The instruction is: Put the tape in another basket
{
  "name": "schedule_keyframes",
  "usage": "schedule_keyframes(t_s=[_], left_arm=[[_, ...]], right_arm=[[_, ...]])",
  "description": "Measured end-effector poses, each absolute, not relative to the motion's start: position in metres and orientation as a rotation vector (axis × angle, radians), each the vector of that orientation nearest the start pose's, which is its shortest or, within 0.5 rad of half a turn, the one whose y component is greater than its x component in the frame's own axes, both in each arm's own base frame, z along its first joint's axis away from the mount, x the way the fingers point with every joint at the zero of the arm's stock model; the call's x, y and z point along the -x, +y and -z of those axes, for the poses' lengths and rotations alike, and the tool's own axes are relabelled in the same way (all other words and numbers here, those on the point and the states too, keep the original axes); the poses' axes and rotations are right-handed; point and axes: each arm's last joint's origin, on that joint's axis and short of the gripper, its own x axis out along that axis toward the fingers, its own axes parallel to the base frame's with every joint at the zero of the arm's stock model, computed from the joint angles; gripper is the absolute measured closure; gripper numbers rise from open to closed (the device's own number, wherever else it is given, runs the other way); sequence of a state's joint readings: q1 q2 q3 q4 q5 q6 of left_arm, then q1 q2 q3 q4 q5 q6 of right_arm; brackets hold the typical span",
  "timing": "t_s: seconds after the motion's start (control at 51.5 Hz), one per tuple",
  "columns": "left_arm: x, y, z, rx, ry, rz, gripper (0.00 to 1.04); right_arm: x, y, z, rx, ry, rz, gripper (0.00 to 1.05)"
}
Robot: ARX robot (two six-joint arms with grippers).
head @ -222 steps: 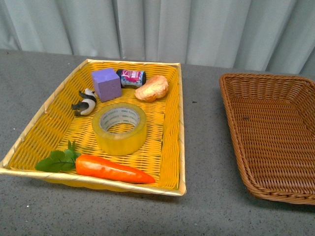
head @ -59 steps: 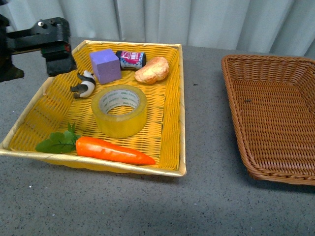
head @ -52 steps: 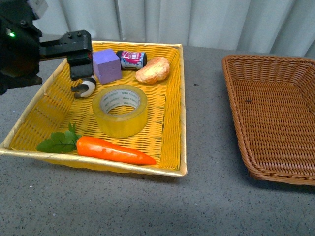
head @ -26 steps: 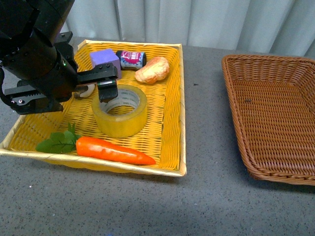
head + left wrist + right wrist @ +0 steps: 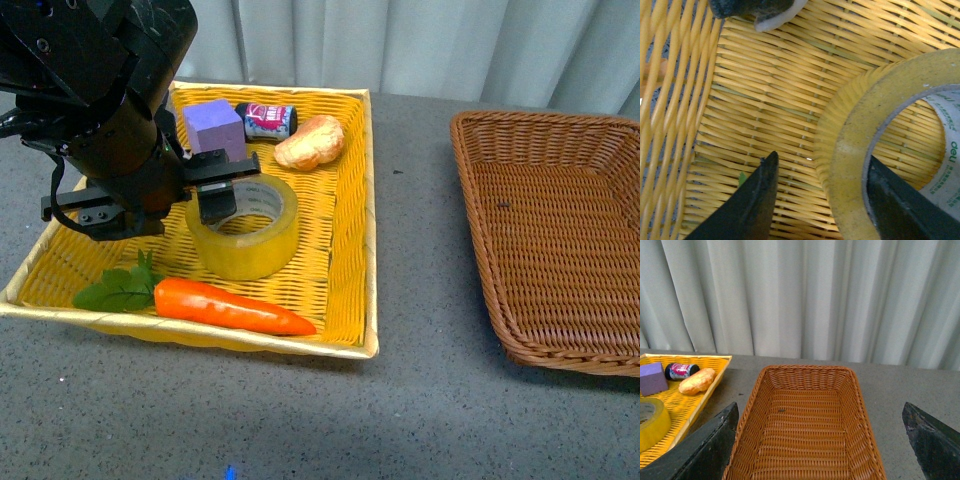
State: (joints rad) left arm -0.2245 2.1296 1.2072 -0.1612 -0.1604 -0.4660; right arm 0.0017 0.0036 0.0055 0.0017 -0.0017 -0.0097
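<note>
The tape (image 5: pixel 248 240), a wide yellowish roll with a white printed core, lies flat in the yellow basket (image 5: pixel 345 215). My left gripper (image 5: pixel 195 212) is low over the roll's left side and open. In the left wrist view the tape (image 5: pixel 850 150) has its wall between the jaws of the left gripper (image 5: pixel 822 200): one finger (image 5: pixel 757 200) stands outside the roll and the other inside its hole. The brown wicker basket (image 5: pixel 478 235) sits apart on the right. My right gripper (image 5: pixel 817 440) is held back, open, on the near side of the brown basket (image 5: pixel 805 372), holding nothing.
An orange carrot (image 5: pixel 230 308) with green leaves lies along the yellow basket's near rim. A purple block (image 5: pixel 215 125), a small can (image 5: pixel 265 120) and a bread piece (image 5: pixel 310 142) sit at its far end. A black-and-white toy (image 5: pixel 757 7) lies near the tape. Grey curtains hang behind.
My left arm came in from the left and dropped onto the tape, so the roll's left wall now sits between its open fingers. The tape and other objects have not moved.
</note>
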Motion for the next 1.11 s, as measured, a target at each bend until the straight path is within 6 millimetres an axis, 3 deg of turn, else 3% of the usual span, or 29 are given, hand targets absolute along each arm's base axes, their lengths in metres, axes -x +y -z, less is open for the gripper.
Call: schedule_keyframes(t_s=[0.252, 0.447, 0.621, 0.777, 0.99, 1.107], left_arm=[[-0.393, -0.091, -0.085, 0.220, 1.039, -0.185, 0.87], [-0.392, -0.091, -0.089, 0.189, 0.995, -0.179, 0.88], [-0.384, -0.084, -0.122, 0.083, 0.876, -0.058, 0.89], [-0.384, -0.084, -0.157, -0.043, 0.780, 0.179, 0.89], [-0.390, -0.115, -0.180, -0.333, 0.562, 0.582, 0.89], [-0.391, -0.143, -0.192, -0.492, 0.480, 0.768, 0.89]], right_arm=[[-0.098, 0.000, -0.165, 0.010, -0.004, -0.003, 0.09], [-0.098, 0.000, -0.165, 0.010, -0.004, -0.003, 0.09], [-0.098, 0.000, -0.165, 0.010, -0.004, -0.003, 0.09], [-0.098, 0.000, -0.165, 0.010, -0.004, -0.003, 0.09], [-0.098, 0.000, -0.165, 0.010, -0.004, -0.003, 0.09], [-0.098, 0.000, -0.165, 0.010, -0.004, -0.003, 0.09]])
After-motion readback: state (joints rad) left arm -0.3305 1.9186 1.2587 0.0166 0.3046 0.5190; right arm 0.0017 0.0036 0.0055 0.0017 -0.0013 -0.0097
